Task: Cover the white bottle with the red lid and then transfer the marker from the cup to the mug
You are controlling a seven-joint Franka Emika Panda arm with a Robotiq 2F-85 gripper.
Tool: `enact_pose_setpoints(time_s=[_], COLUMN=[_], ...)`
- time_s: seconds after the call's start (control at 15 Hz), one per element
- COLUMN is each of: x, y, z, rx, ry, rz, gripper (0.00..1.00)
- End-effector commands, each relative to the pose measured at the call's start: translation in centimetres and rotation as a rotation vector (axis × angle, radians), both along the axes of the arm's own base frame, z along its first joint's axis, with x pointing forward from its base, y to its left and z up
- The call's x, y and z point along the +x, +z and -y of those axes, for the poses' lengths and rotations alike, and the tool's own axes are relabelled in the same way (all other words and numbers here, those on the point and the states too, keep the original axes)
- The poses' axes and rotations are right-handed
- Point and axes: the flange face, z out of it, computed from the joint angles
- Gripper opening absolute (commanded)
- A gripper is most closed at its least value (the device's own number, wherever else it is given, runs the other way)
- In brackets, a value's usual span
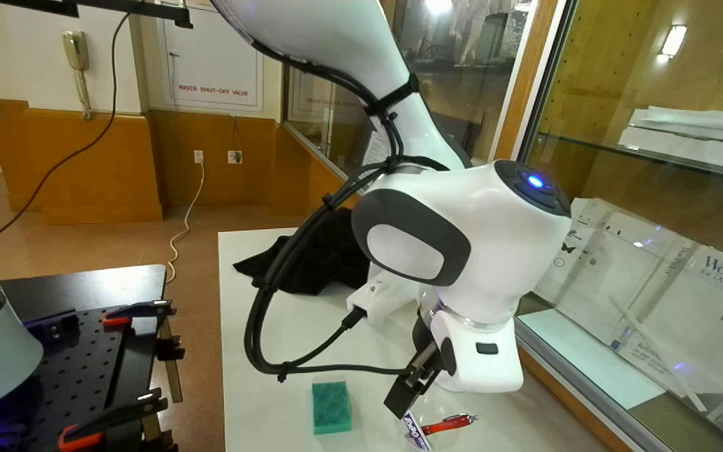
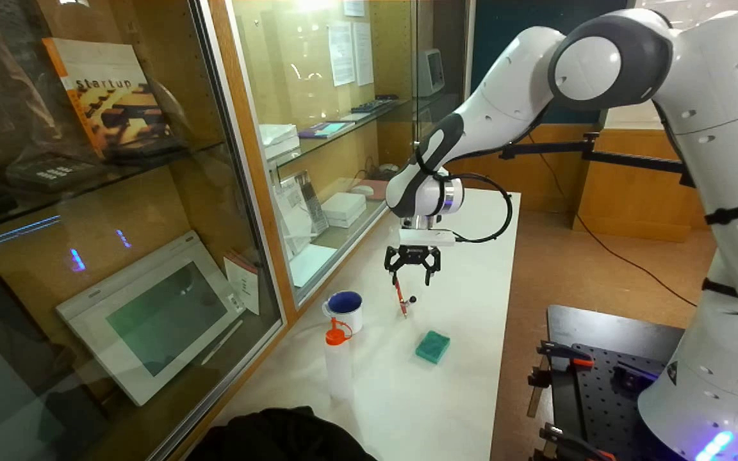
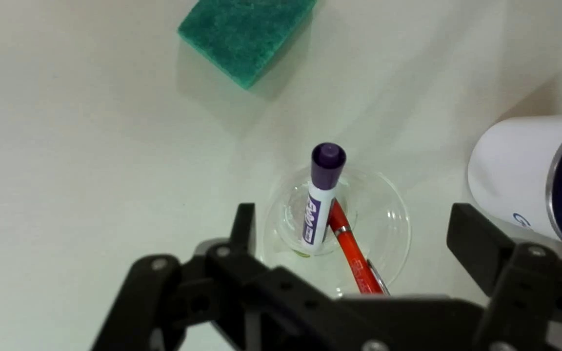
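The white bottle (image 2: 339, 371) stands upright in an exterior view. The red lid (image 2: 336, 334) is on its top, with a thin red loop beside the nozzle. The marker (image 3: 317, 209), white with a purple cap, leans in a clear cup (image 3: 383, 214) beside a red pen (image 3: 354, 253). The marker also shows in both exterior views (image 1: 417, 433) (image 2: 411, 299). The mug (image 3: 510, 165), white with a blue inside, stands near the bottle in an exterior view (image 2: 346, 317). My gripper (image 3: 354, 224) is open and empty above the cup, its fingers apart either side of it (image 2: 411, 280).
A green sponge (image 2: 433, 347) lies on the white table (image 2: 465, 397) near the cup. A black cloth (image 1: 324, 257) lies on the table; it also shows in an exterior view (image 2: 286, 438). A glass display case (image 1: 637, 282) runs along the table's side.
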Motion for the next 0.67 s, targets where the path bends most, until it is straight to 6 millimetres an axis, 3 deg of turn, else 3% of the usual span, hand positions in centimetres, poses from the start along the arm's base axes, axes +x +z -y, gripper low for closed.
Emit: enact_pose_setpoints(time_s=[0.0, 0.07, 0.27, 0.53, 0.6], x=[1.5, 1.7, 2.4, 2.8, 2.9], y=[-1.2, -1.6, -2.4, -3.3, -3.5], z=[0.1, 0.1, -0.1, -0.2, -0.2], rx=[0.059, 0.068, 0.092, 0.117, 0.122], ry=[0.022, 0.027, 0.036, 0.044, 0.046], rz=[-0.018, -0.026, -0.046, -0.073, -0.078], gripper=[1.0, 1.0, 0.72, 0.6, 0.53])
